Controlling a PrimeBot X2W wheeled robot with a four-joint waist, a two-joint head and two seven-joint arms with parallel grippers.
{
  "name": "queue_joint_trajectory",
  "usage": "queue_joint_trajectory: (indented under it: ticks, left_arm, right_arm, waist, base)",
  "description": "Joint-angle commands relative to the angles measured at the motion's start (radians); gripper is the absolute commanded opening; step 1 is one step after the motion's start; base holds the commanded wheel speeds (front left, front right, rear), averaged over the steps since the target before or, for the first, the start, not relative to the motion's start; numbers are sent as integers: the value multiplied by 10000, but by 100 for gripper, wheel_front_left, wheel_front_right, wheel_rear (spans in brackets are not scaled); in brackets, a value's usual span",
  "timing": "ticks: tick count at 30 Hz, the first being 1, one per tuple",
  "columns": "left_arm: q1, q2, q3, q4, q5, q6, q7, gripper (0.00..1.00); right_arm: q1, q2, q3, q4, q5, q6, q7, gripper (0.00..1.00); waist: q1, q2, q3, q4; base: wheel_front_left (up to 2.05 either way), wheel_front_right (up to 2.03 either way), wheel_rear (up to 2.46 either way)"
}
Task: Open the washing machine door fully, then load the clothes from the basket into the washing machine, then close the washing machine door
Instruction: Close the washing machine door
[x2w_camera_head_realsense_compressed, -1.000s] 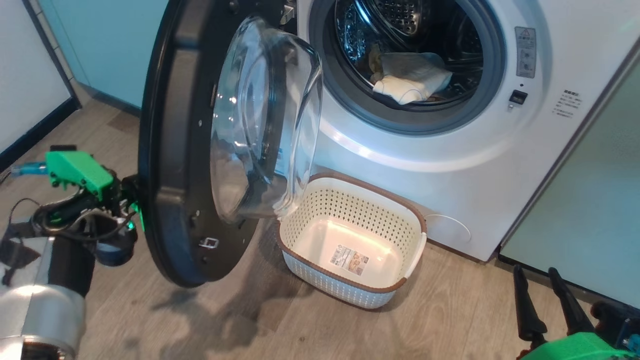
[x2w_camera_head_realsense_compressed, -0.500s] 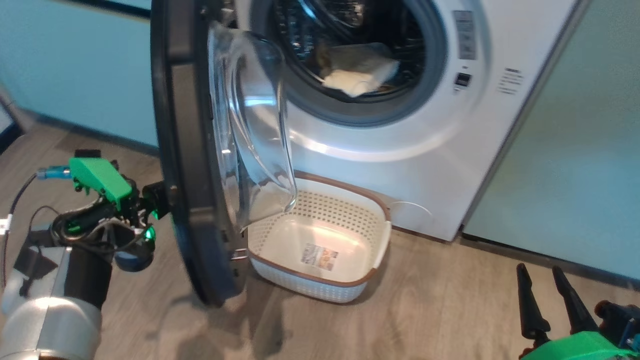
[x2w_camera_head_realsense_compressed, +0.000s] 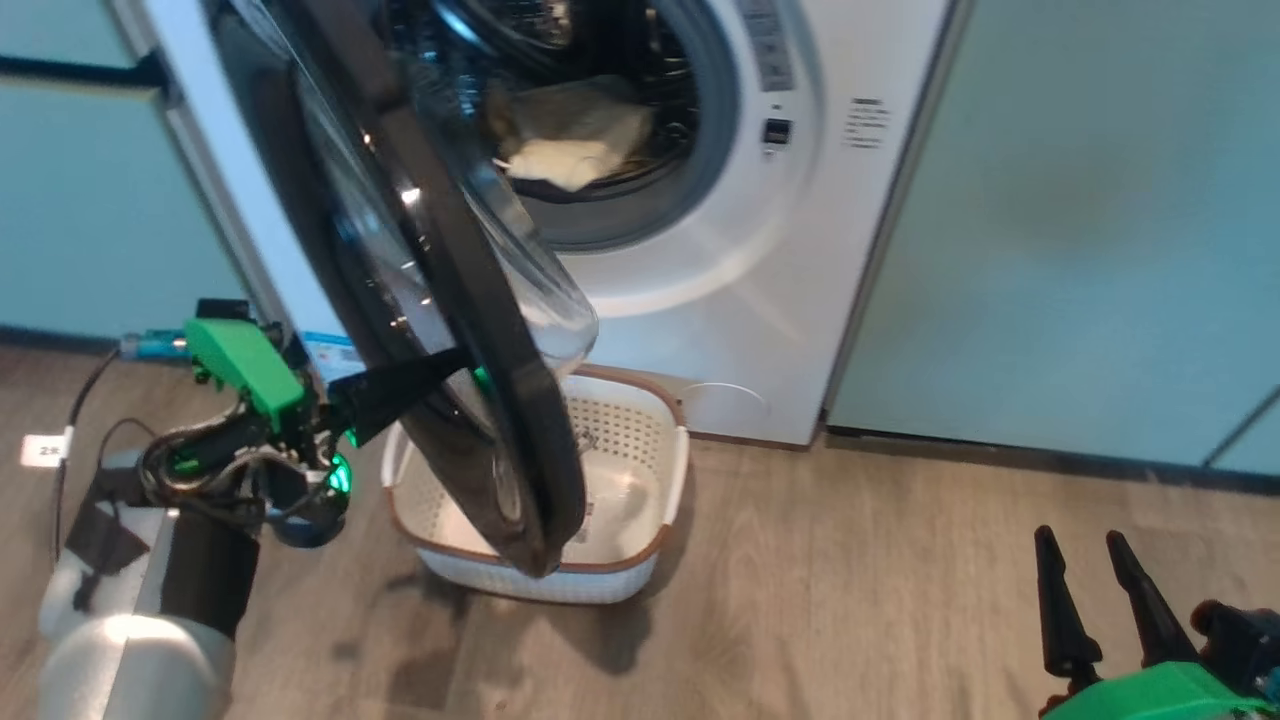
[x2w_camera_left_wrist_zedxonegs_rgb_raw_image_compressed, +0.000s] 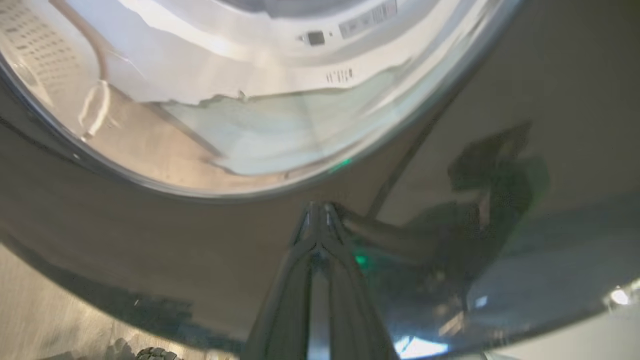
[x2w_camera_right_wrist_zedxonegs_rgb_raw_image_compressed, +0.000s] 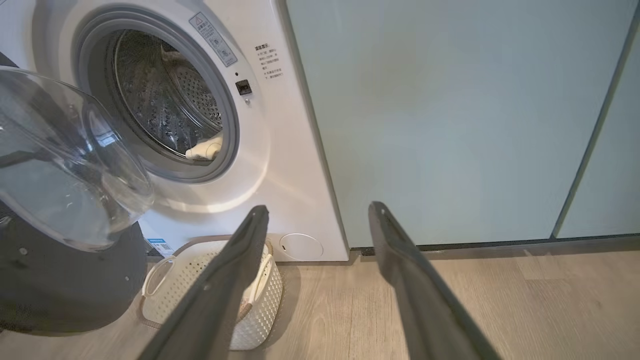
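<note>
The washing machine door (x2w_camera_head_realsense_compressed: 470, 330) stands half swung over the basket (x2w_camera_head_realsense_compressed: 650, 450), its glass bowl (x2w_camera_right_wrist_zedxonegs_rgb_raw_image_compressed: 65, 165) facing the washing machine (x2w_camera_head_realsense_compressed: 720, 260). Pale clothes (x2w_camera_head_realsense_compressed: 565, 150) lie in the steel drum, also visible as clothes (x2w_camera_right_wrist_zedxonegs_rgb_raw_image_compressed: 205, 150) in the right wrist view. My left gripper (x2w_camera_head_realsense_compressed: 465, 360) is shut, its tips (x2w_camera_left_wrist_zedxonegs_rgb_raw_image_compressed: 320, 207) pressed against the glossy black outer face of the door (x2w_camera_left_wrist_zedxonegs_rgb_raw_image_compressed: 150, 240). At the lower right my right gripper (x2w_camera_head_realsense_compressed: 1100, 590) hangs open, empty, above the floor; its fingers (x2w_camera_right_wrist_zedxonegs_rgb_raw_image_compressed: 250, 240) frame the machine's lower right corner and the cabinet front.
Pale teal cabinet doors (x2w_camera_head_realsense_compressed: 1080, 220) stand right of the machine, another teal cabinet (x2w_camera_head_realsense_compressed: 70, 200) to its left. Wood floor (x2w_camera_head_realsense_compressed: 850, 600) stretches in front. The door's lower edge hangs over the basket's left half.
The head camera has turned. The door has swung from wide open toward the machine, with my shut left gripper on its outer face. The right gripper has moved sideways.
</note>
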Motion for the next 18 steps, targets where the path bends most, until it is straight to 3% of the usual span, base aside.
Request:
queue_joint_trajectory:
  ticks: [1, 10, 18]
  left_arm:
    - [-307, 258, 350, -427, -76, -3, -3, 0]
    - [-122, 290, 602, -780, -135, -11, -208, 0]
    - [9, 202, 677, -931, -134, -43, -327, 0]
  right_arm:
    - [-311, -193, 193, -338, -66, -29, -67, 100]
    - [-519, -292, 398, -401, -38, -29, -67, 100]
    - [-466, -316, 318, -429, -51, -29, -67, 100]
  waist:
    - [0, 0, 49, -291]
    - [0, 0, 291, -1186]
    - [0, 0, 220, -1303]
  base:
    - [0, 0, 0]
    - [0, 0, 0]
    - [0, 0, 0]
